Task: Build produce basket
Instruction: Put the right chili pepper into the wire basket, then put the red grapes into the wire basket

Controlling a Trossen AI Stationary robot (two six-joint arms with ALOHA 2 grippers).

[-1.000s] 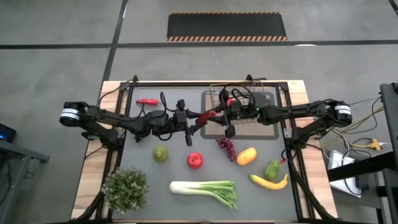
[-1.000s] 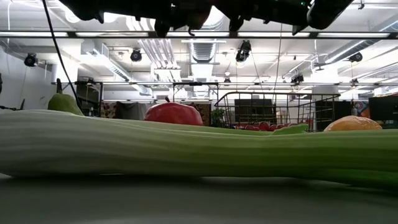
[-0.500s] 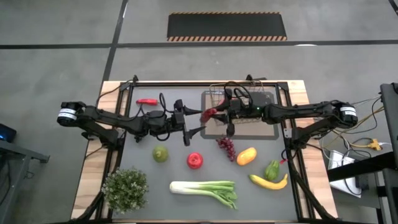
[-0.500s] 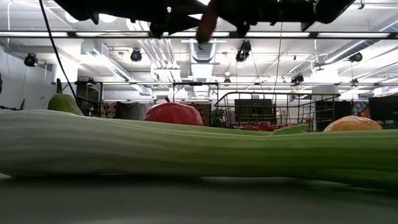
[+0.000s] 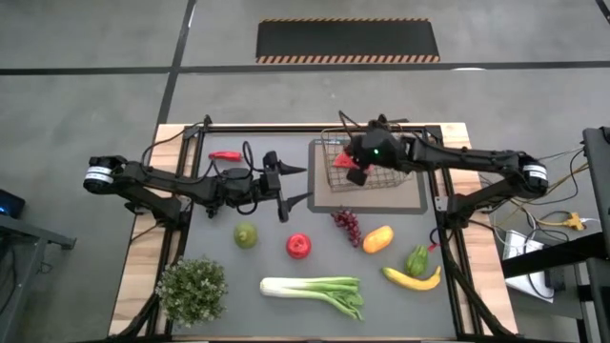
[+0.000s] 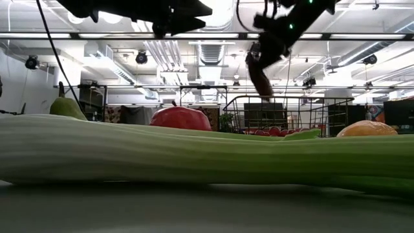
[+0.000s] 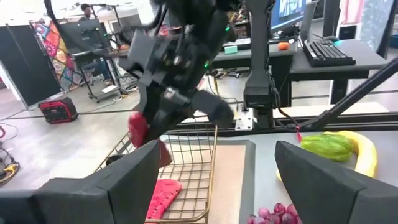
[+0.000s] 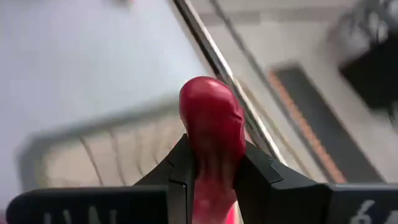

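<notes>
Right gripper (image 8: 211,180) clamping red chilli (image 8: 211,124)

Two dark jointed arms, silver-white shoulder caps, looping black cables, green indicator light, blocky black fingers (image 7: 323,180)

Background: open lab hall, grey floor.
A black mat (image 5: 348,40) edged in hazard stripes is seen on the grey floor (image 5: 86,86) beyond the wooden table (image 5: 133,272). Strip lights and ducting (image 6: 162,55) hang overhead; a desk with keyboard (image 7: 326,53) stands behind.

Right gripper (image 7: 148,138) gripping chilli (image 7: 140,129) above basket (image 7: 193,171)
</notes>
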